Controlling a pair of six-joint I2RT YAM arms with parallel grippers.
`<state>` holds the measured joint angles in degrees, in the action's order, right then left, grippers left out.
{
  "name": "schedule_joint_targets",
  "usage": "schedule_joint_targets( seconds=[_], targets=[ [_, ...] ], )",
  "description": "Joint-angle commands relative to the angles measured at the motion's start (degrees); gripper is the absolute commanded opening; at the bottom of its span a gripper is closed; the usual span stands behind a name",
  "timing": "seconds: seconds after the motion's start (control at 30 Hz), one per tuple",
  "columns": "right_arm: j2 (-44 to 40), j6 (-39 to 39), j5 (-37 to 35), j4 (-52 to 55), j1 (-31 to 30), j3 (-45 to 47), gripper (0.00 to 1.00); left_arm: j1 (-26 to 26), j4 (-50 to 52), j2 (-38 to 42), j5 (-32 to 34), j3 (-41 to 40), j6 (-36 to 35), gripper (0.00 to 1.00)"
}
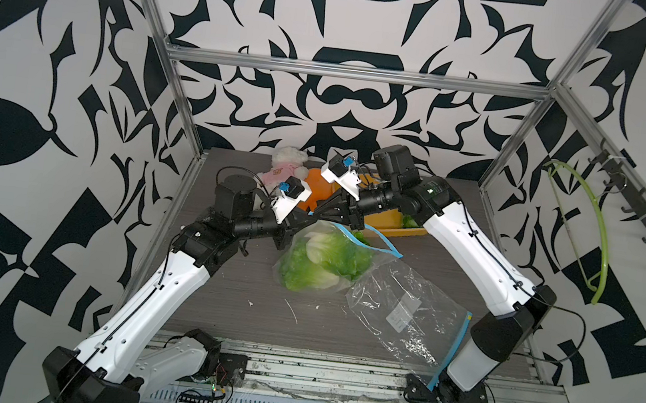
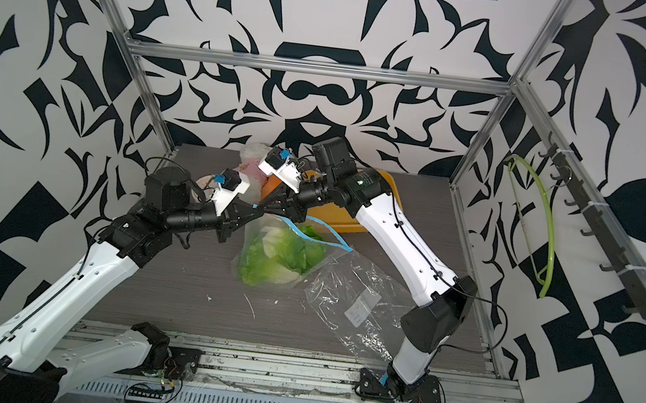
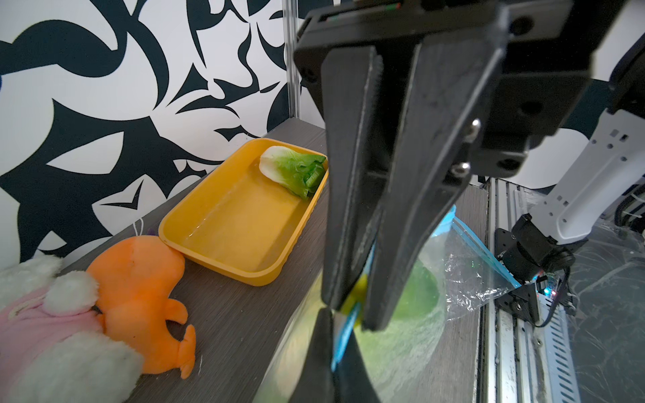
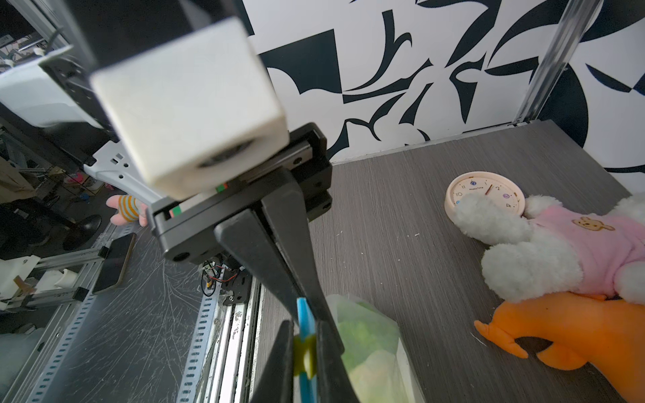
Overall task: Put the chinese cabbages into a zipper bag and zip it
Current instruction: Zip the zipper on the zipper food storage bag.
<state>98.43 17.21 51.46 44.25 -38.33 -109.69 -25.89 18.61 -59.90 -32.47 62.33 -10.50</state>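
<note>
A clear zipper bag (image 1: pixel 326 261) lies on the table with green chinese cabbages (image 2: pixel 277 255) inside it. Its blue zipper strip (image 1: pixel 383 241) rises to where both grippers meet. My left gripper (image 3: pixel 336 331) is shut on the end of the blue strip (image 4: pixel 302 310). Right beside it, my right gripper (image 4: pixel 304 335) is shut on the yellow zipper slider (image 4: pixel 304 352), which also shows in the left wrist view as the slider (image 3: pixel 356 293). In both top views the two grippers (image 1: pixel 313 213) (image 2: pixel 266 208) touch tip to tip above the bag's mouth. One more cabbage (image 3: pixel 296 167) lies in the yellow tray (image 3: pixel 223 244).
A second, empty clear bag (image 1: pixel 404 309) lies at the front right by the right arm's base. An orange plush (image 3: pixel 139 289), a white and pink plush (image 4: pixel 558 244) and a small clock (image 4: pixel 485 193) sit along the back. A green hanger (image 1: pixel 596 244) hangs on the right rail.
</note>
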Motion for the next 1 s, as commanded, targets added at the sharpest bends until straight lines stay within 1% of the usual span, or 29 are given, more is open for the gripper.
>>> schedule_joint_targets(
  seconds=[0.0, 0.33, 0.57, 0.97],
  targets=[
    [-2.4, 0.0, 0.9, -0.6, 0.3, 0.5, 0.1, 0.1, -0.9, 1.6, -0.1, 1.5, 0.0, 0.0],
    [-4.1, -0.3, -0.7, -0.7, 0.4, 1.7, 0.1, 0.1, -2.0, 3.1, -0.3, 1.2, 2.2, 0.0],
    [-2.7, -1.5, 1.7, -0.4, 0.4, 1.1, 0.25, 0.0, -2.3, 2.4, -1.8, 1.7, 2.6, 0.0],
    [-1.6, -2.1, 3.6, -2.4, 0.4, 0.5, 0.22, 0.0, -2.1, 1.9, -2.1, 2.4, 2.6, 0.0]
  ],
)
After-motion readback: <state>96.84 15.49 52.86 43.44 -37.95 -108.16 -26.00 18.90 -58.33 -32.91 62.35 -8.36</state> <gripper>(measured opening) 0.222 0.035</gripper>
